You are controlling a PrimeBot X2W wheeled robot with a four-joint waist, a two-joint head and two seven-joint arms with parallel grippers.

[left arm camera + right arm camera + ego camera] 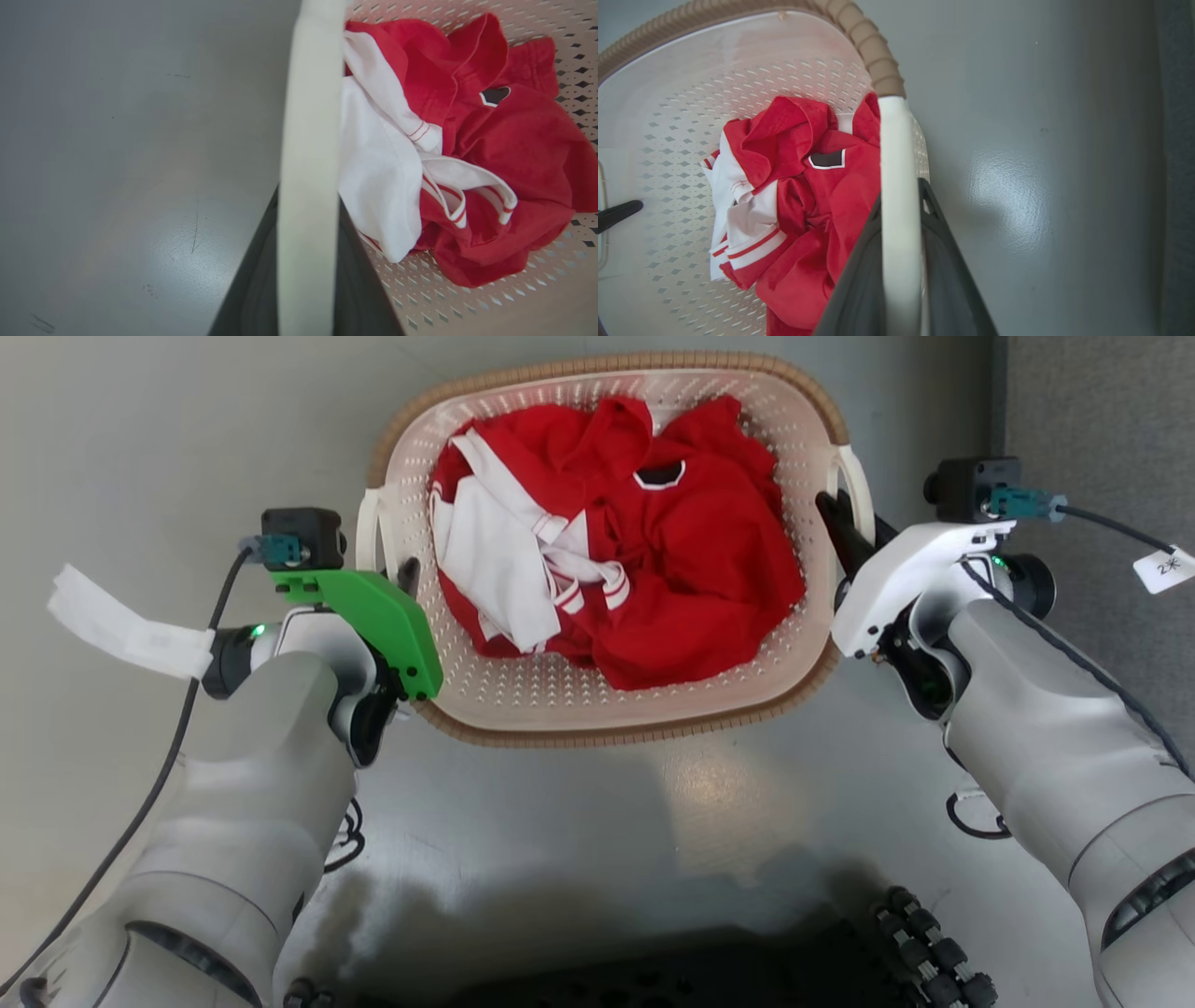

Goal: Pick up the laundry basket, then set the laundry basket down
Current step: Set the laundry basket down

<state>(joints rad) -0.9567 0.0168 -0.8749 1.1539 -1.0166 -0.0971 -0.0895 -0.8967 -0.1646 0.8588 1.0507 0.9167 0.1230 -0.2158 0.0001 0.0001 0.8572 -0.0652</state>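
Note:
The laundry basket [560, 698] is cream-white and perforated, with a brown woven-look rim [607, 735], and it lies between my two arms. Red and white clothes [635, 551] fill its bottom. My left gripper [403, 577] is shut on the white left loop handle [367, 527]. The left wrist view shows that handle [308, 140] between two dark fingers [252, 289]. My right gripper [837, 518] is shut on the right loop handle [857, 476], which runs between its fingers [952, 270] in the right wrist view. I cannot tell whether the basket touches the floor.
Glossy grey floor [187, 429] surrounds the basket. A darker carpet strip [1102, 420] runs along the right. My black wheeled base [747, 975] sits at the bottom edge. Cables with paper tags [121, 625] hang from both wrists.

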